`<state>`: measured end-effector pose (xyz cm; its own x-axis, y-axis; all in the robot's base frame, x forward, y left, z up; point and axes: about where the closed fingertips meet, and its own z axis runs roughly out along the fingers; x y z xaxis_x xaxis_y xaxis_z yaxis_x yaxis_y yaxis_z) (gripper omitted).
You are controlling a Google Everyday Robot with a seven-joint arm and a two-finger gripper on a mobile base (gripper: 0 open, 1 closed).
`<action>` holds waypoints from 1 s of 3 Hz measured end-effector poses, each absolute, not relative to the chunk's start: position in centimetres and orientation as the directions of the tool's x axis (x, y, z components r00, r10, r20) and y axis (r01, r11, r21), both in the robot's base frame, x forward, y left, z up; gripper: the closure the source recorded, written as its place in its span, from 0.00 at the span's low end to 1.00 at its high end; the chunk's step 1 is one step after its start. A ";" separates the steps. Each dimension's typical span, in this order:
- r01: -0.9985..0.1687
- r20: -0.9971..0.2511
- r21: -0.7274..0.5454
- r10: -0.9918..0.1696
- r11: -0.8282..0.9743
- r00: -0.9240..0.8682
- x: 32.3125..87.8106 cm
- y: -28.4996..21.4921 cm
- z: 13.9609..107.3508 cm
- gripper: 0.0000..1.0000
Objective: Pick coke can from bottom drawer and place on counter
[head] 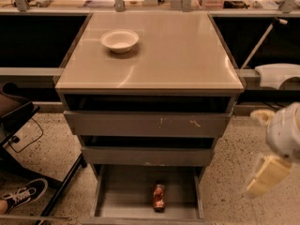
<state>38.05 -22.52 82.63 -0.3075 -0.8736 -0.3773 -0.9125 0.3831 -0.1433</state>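
Bottom drawer [117, 196] is pulled open w/ the coke can [159, 197] on its grey floor, right of center nr the front, small, red, apparently lying on its side; gripper [271, 167] hangs low, right of the cabinet, grip state can't tell; counter [187, 55] beyond carries a white bowl [119, 40].

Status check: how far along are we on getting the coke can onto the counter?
Done: the bottom drawer is open, the coke can lying on its floor near the front. In hand: the gripper hangs right of the cabinet, apart from the can. Left: reaching in, grasping, lifting and setting it on the counter, where a white bowl sits.
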 end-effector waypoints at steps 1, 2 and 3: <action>-0.907 -0.358 -0.007 -0.848 0.421 -0.391 34.6 -24.2 71.4 0.00; -0.884 -0.336 0.123 -0.820 0.450 -0.464 32.2 -25.7 62.1 0.00; -0.858 -0.324 0.228 -0.796 0.460 -0.512 30.4 -26.5 56.1 0.00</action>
<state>30.38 -26.49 56.12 -0.5120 -0.7957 -0.3236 -0.8584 0.4597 0.2278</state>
